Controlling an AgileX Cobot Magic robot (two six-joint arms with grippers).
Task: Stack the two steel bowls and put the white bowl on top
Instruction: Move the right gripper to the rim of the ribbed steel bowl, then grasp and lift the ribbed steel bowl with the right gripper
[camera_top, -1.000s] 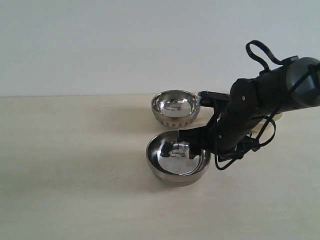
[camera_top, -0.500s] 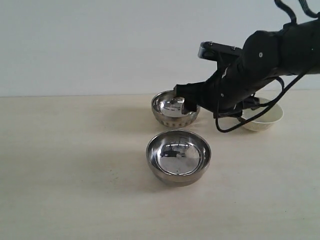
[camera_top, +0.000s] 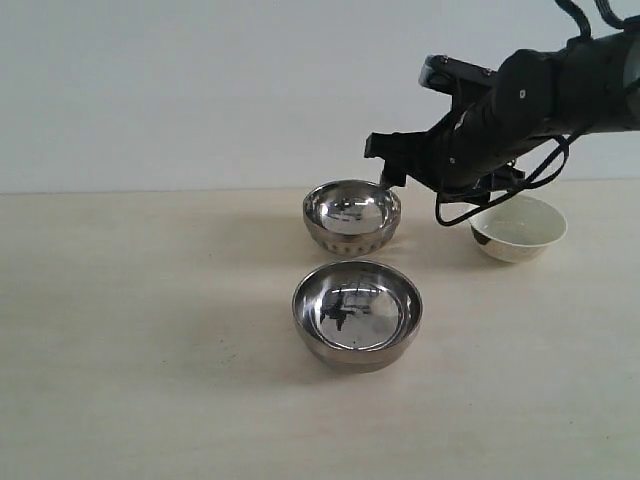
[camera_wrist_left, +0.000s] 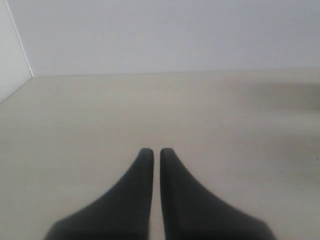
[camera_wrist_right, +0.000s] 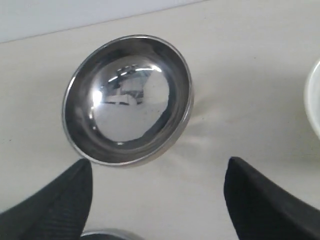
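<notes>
Holds right claw (camera_wrist_right: 157, 161) spread wide just above mouth-up dimpled steel bowl (camera_top: 351, 216), with smooth steel bowl (camera_top: 357, 313) and white bowl (camera_top: 518, 228) nearby, mouth-up, unnested. Clenches left claw (camera_wrist_left: 151, 150).

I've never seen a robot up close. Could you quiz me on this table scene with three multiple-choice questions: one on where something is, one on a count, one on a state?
1. In the exterior view, where does the white bowl stand relative to the dimpled steel bowl and the smooth steel bowl?
A. Inside one of them
B. To their right, on the table
C. To their left

2. How many steel bowls are out?
A. One
B. Two
C. Four

3. How is the right tool?
A. Shut on the white bowl
B. Shut on a steel bowl
C. Open and empty

Answers:
1 B: it stands alone, apart from both, on the right.
2 B: only those two shiny bowls show.
3 C: the right wrist view shows it spread wide, gripping nothing.
</notes>
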